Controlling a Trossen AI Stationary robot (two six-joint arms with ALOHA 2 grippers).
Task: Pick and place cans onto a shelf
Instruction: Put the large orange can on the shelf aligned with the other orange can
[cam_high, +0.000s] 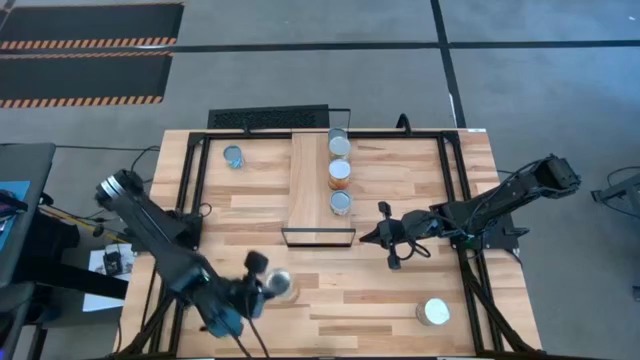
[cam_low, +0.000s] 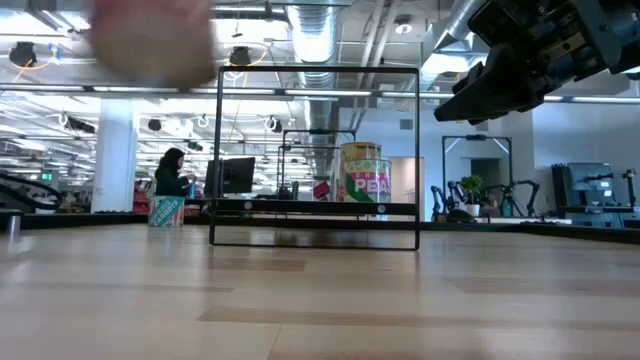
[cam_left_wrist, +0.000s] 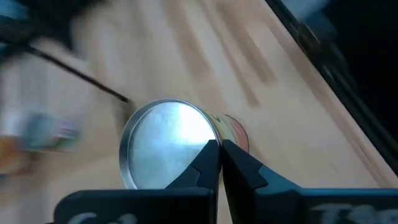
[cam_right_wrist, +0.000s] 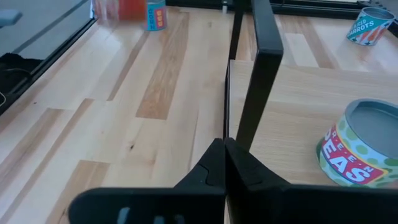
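My left gripper (cam_high: 266, 285) is over the table's near left part, shut on an orange-labelled can (cam_left_wrist: 166, 149) with a silver top. In the low view this can is a blurred shape (cam_low: 150, 40) high above the tabletop. Four cans (cam_high: 340, 172) stand in a row on the shelf (cam_high: 310, 190), a light plank in a black frame. The nearest of them is a peas can (cam_right_wrist: 360, 149). My right gripper (cam_high: 372, 237) is shut and hangs beside the shelf's near right corner, touching nothing. My left gripper pinches the can's top rim (cam_left_wrist: 214, 138) between its two fingers. One finger (cam_left_wrist: 200, 163) lies over the silver lid and the other (cam_left_wrist: 244, 163) outside, by the label. The fingers slant down onto it from above. The can hangs below them, clear of the table.
One loose can (cam_high: 233, 156) lies on the table at the far left, another (cam_high: 433, 312) stands near the near right corner. The shelf's black end frame (cam_low: 315, 155) stands upright at its near end, just in front of my right gripper (cam_right_wrist: 224, 155).
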